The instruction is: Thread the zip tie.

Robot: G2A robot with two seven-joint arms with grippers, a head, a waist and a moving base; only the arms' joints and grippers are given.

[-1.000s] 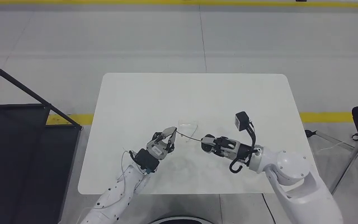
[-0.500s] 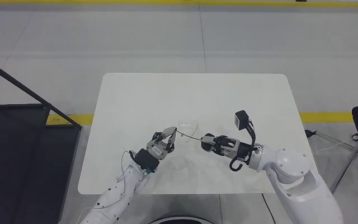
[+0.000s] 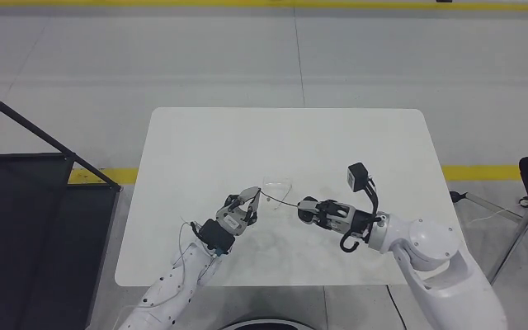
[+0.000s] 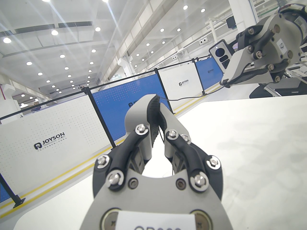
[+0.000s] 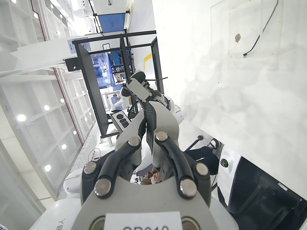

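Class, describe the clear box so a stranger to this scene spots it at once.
Find the white table. Near its middle, just beyond the zip tie held between the left hand and right hand, sits the clear box. Alone there it is see-through, with a loose black tie inside.

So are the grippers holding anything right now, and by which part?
One black zip tie, strung between them. Left gripper pinches one end, right gripper the other; which end is the head, can't tell.

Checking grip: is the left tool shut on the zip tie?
Shut: the left tool pinches the zip tie, which runs to the right tool.
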